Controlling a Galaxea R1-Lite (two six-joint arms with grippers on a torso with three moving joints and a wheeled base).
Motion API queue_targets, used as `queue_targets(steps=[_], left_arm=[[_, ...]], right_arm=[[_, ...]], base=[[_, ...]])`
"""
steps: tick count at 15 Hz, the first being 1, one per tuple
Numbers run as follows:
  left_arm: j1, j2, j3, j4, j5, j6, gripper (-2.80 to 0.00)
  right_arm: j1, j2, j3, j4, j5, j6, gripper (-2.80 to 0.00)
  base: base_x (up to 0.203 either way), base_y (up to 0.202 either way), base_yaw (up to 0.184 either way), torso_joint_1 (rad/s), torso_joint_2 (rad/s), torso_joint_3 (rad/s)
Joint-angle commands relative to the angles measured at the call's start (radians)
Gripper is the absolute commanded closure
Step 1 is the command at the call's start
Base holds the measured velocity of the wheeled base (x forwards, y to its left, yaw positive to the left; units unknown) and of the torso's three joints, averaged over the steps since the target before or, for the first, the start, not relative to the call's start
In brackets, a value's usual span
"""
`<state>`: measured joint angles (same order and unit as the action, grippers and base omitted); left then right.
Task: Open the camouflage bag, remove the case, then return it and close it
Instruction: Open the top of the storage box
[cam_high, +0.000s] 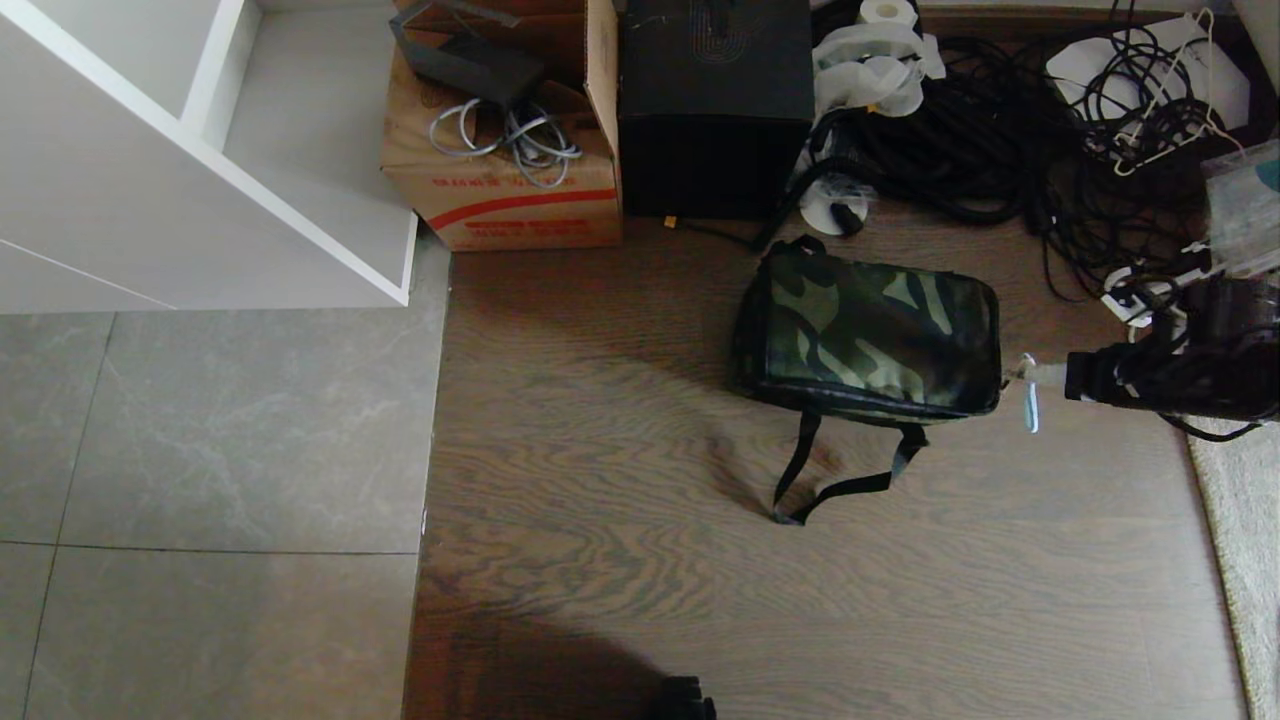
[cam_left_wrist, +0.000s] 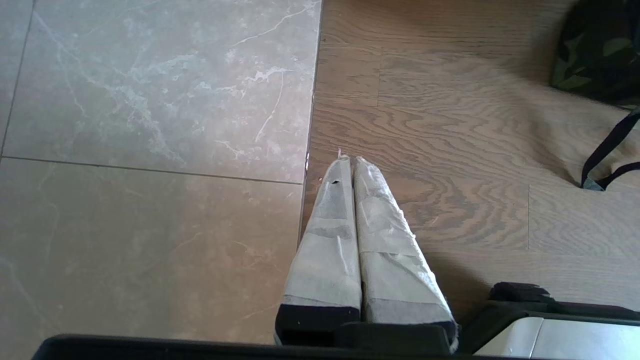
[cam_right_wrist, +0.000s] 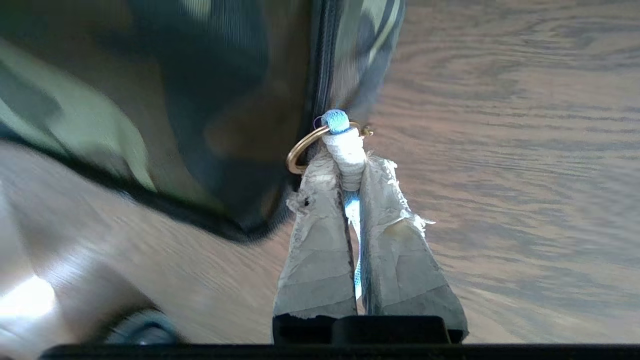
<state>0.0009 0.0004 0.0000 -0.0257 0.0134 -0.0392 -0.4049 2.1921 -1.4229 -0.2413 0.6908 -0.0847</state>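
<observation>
The right end effector was clamped on the pale-blue cloth zipper pull of the soft camouflage fabric bag; the tab could easily be slipped off if yanked sideways.

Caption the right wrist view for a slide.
Right gripper shut on the zipper pull of the camouflage bag.

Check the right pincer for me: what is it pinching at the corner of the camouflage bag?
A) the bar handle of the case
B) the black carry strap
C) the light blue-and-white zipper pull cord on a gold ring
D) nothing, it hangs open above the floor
C: the right pincer is shut on the zipper pull cord, which hangs from a gold ring at the corner of the camouflage bag; the black strap lies loose on the floor.
</observation>
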Motion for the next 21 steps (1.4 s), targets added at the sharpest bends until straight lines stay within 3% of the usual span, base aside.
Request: queue_targets(steps=[1,4,9,15,21], left_arm=[[0.001,0.001,0.009,0.0,0.0,-0.001,0.0],[-0.001,0.001,0.009,0.0,0.0,-0.001,0.0],[0.0,0.0,0.009,0.0,0.0,-0.001,0.0],[0.001,0.0,0.009,0.0,0.0,-0.001,0.0],[-0.001,0.001,0.009,0.0,0.0,-0.001,0.0]], right_arm=[[0.003,-0.011,-0.032,-0.003,0.005,0.095,0.0],[0.003,-0.001,-0.055,-0.003,0.005,0.115,0.0],[0.018,0.028,-0.114,-0.073,0.003,0.289,0.0],[0.024,0.058,-0.14,-0.064,0.003,0.297,0.0],[0.024,0.069,-0.162,-0.02,0.046,0.393,0.0]], base=[[0.0,0.0,0.0,0.0,0.0,0.0],[0.0,0.0,0.0,0.0,0.0,0.0],[0.0,0.0,0.0,0.0,0.0,0.0],[0.0,0.0,0.0,0.0,0.0,0.0],[0.0,0.0,0.0,0.0,0.0,0.0]])
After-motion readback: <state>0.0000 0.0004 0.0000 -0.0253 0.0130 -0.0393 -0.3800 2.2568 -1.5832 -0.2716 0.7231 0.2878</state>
